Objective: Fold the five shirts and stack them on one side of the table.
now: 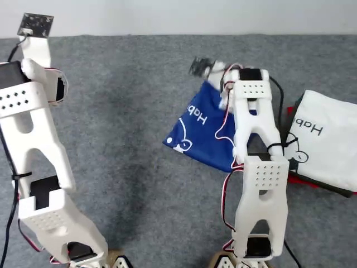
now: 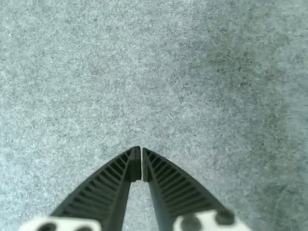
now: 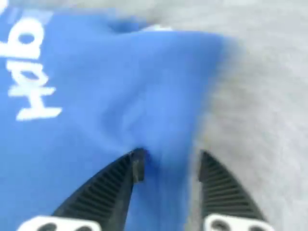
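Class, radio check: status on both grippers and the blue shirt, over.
Left gripper shut, over grey mat. Right gripper open, astride blue shirt edge. White shirt tops stack beside it; nothing in the way.

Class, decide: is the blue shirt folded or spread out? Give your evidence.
Folded. The blue shirt lies as a compact, straight-edged packet, no sleeves showing; the right arm hides part.

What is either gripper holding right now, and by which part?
Left gripper: shut, empty. Right gripper: fingers apart astride an edge of the blue shirt; no closed hold visible.
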`<control>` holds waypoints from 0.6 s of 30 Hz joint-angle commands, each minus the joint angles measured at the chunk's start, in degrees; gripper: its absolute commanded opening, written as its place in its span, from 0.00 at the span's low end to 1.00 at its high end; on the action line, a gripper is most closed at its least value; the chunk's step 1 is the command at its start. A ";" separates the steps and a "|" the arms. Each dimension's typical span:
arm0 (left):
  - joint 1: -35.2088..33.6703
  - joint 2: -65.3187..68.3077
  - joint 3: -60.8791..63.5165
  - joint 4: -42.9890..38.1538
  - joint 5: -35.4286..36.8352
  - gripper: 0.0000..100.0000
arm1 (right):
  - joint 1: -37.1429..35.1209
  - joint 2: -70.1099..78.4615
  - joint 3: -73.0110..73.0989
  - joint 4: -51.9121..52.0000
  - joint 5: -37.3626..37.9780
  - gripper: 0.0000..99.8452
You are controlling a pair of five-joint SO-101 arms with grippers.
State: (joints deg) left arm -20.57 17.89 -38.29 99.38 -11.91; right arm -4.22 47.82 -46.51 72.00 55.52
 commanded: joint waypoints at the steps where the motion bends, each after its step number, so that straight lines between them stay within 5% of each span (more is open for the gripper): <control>1: -0.18 -3.43 -0.22 1.23 -1.76 0.01 | 0.92 -1.19 -6.42 3.21 -20.40 0.27; 9: -0.26 -3.08 -0.22 1.23 -2.29 0.01 | -1.36 -1.19 -15.74 22.55 -52.13 0.31; 18: -0.26 -3.34 -0.22 1.23 -2.11 0.01 | -4.00 -3.03 -13.98 30.90 -70.95 0.31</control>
State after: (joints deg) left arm -20.57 17.89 -38.29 99.38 -13.67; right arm -7.03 47.82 -60.75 100.48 -10.86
